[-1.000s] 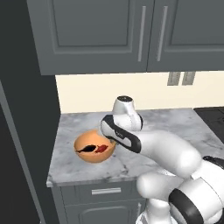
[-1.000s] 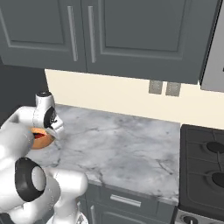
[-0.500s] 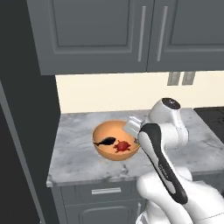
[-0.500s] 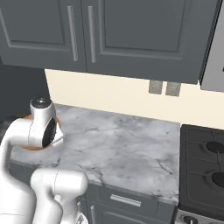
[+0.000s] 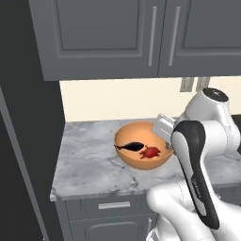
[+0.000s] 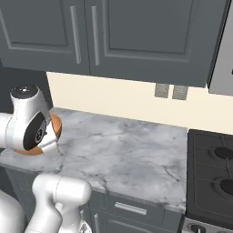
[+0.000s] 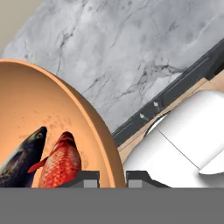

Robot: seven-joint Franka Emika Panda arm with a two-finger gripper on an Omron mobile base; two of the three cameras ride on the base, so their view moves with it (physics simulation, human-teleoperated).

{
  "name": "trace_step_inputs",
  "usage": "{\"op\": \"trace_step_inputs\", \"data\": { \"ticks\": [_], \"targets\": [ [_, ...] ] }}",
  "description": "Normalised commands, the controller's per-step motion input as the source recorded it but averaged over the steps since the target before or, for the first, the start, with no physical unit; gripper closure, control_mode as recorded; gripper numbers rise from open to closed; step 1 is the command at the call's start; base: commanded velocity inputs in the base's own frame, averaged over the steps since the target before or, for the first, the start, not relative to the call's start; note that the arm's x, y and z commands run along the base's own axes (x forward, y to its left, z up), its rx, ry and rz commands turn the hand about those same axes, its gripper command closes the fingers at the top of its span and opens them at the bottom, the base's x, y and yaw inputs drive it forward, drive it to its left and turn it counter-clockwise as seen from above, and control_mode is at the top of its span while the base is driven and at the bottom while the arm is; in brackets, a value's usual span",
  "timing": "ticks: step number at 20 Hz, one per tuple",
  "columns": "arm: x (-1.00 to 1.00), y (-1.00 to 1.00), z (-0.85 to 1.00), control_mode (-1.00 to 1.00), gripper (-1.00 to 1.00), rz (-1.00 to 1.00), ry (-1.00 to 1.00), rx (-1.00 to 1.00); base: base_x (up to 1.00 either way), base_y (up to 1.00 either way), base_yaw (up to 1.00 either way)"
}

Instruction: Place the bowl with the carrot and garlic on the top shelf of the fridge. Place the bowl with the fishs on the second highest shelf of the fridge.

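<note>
The orange bowl (image 5: 142, 149), clamped at its right rim by the closed end effector (image 7: 112, 176), should be kept level so the fish (image 5: 135, 146) are not spilled over the counter (image 5: 89, 162).

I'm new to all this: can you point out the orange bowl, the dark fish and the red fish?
orange bowl (image 5: 129, 162), left base view, outer wall below the rim.
dark fish (image 5: 134, 146), left base view, mid-body.
red fish (image 7: 59, 164), hand view, scaly body.

The bowl (image 5: 141, 157) looks smooth, matt orange, like glazed clay; under it the counter (image 5: 89, 164) is polished grey-veined marble; above the counter, matt grey cabinets (image 5: 108, 37) with metal handles
</note>
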Motion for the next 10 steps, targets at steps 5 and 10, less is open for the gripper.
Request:
{"op": "trace_step_inputs", "data": {
  "ticks": [5,10],
  "targets": [
    [0.0,0.0,0.0,1.0,1.0,0.0,0.0,0.0,-0.31,0.0,0.01],
    [0.0,0.0,0.0,1.0,1.0,0.0,0.0,0.0,-1.0,0.02,0.05]
  ]
}}
